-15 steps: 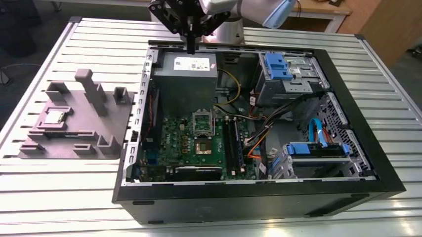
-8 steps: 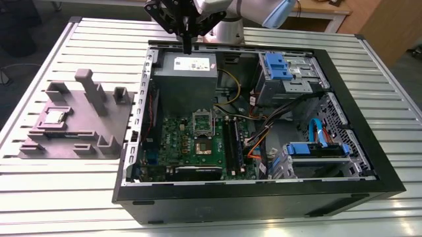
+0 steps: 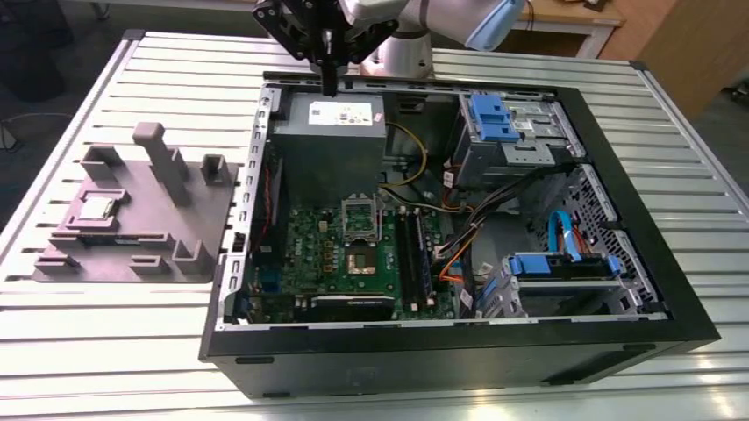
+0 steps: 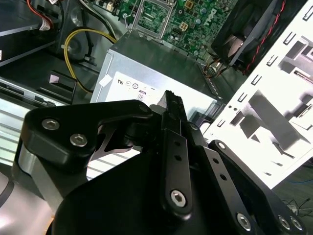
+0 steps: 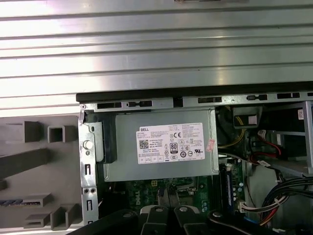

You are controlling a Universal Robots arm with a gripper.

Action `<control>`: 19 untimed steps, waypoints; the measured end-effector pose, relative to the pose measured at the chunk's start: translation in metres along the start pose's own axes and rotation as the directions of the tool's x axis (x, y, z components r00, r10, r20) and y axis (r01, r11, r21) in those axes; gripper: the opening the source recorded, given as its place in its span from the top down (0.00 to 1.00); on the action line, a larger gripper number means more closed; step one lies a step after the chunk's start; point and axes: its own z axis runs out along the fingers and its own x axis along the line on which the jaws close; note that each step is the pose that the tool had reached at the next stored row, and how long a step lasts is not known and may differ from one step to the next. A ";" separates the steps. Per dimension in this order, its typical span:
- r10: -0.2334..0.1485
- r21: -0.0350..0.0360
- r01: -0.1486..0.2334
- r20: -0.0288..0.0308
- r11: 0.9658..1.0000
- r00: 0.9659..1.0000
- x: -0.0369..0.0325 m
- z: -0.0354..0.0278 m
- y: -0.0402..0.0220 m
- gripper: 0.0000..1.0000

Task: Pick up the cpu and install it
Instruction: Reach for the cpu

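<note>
Tool (image 3: 331, 81): upper centre of the exterior view, black, pointing straight down. Fingers drawn together into one narrow tip with nothing between them. In the first wrist view the fingertips (image 5: 162, 197) also sit side by side and carry nothing.

Directly under the tip: back edge of the open computer case (image 3: 468, 351), where the silver-grey power supply (image 3: 333, 132) with a white label sits in the case's upper-left corner. Whether the tip touches anything there cannot be told.

Below the power supply in the exterior view: green motherboard (image 3: 339, 246), socket (image 3: 360, 260) near its middle, long black memory slots (image 3: 410, 250) just to the socket's right. A yellow cable (image 3: 410, 145) loops beside the power supply. Blue drive brackets (image 3: 492, 118) on the exterior view's right side of the case.

The cpu (image 3: 96, 208): well apart from the tool, at the exterior view's left. Lies flat, silvery top up, in a recess of the grey fixture block (image 3: 153, 254), which rests on the slatted metal tabletop (image 3: 117, 351) beside the case. Not picked up.
</note>
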 end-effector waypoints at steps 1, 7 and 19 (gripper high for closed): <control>0.000 0.000 0.000 0.000 1.000 1.000 0.0007 0.0001 0.0000 0.90; 0.000 0.000 0.000 0.000 1.000 1.000 0.0037 0.0002 -0.0003 0.90; 0.000 0.000 0.000 0.000 1.000 1.000 0.0082 0.0006 -0.0006 0.90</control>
